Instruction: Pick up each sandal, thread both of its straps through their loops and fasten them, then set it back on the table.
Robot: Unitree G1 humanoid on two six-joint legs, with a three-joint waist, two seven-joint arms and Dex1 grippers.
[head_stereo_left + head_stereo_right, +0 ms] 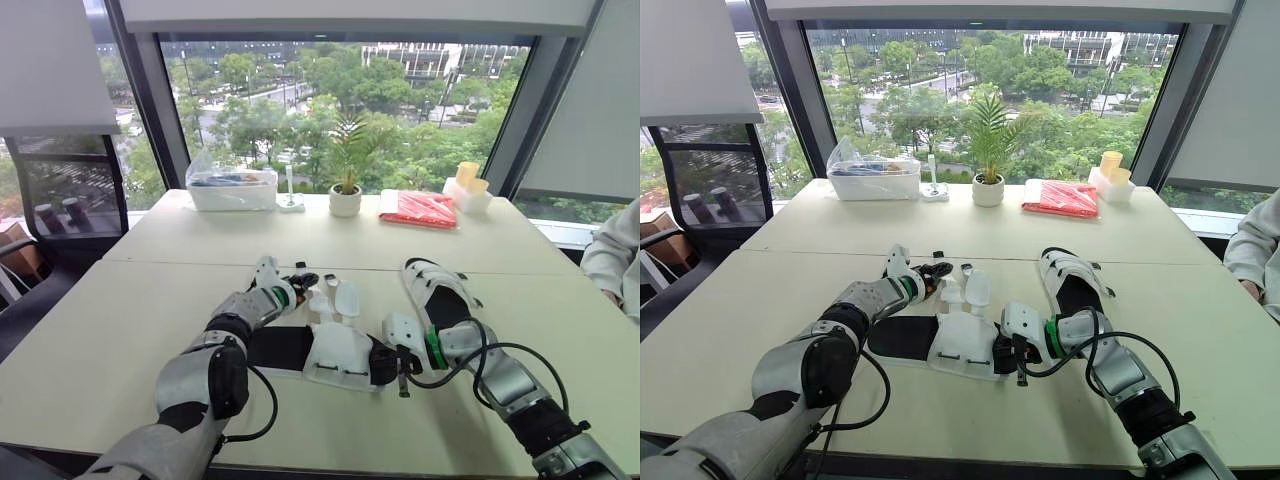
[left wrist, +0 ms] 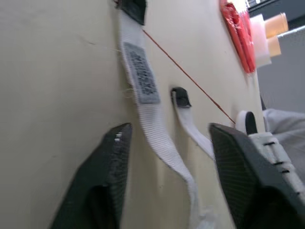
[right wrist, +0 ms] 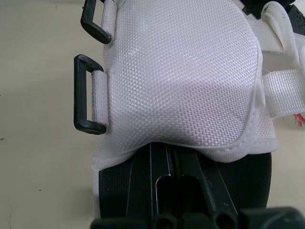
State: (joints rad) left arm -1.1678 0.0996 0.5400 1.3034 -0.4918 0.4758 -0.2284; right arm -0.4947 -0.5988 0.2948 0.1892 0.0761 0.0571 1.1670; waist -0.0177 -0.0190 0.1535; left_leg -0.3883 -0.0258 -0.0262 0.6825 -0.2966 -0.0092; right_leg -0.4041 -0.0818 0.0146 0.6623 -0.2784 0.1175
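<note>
Your left tool point(image 2: 169, 143) is open around the near sandal's point(image 1: 335, 355) 2 loose straps point(image 2: 152, 119), which run straight away from it. The right tool point(image 1: 1008, 358): cannot tell its grip.

The left arm point(image 1: 205, 370) reaches from the lower left of the frame up toward the centre, where the left gripper point(image 1: 303, 281) sits with its two black fingers point(image 2: 112, 167) spread apart. The right arm point(image 1: 510, 390) enters from the lower right, elbow bent, and the right gripper point(image 1: 385, 362) points leftward at lower centre.
</note>
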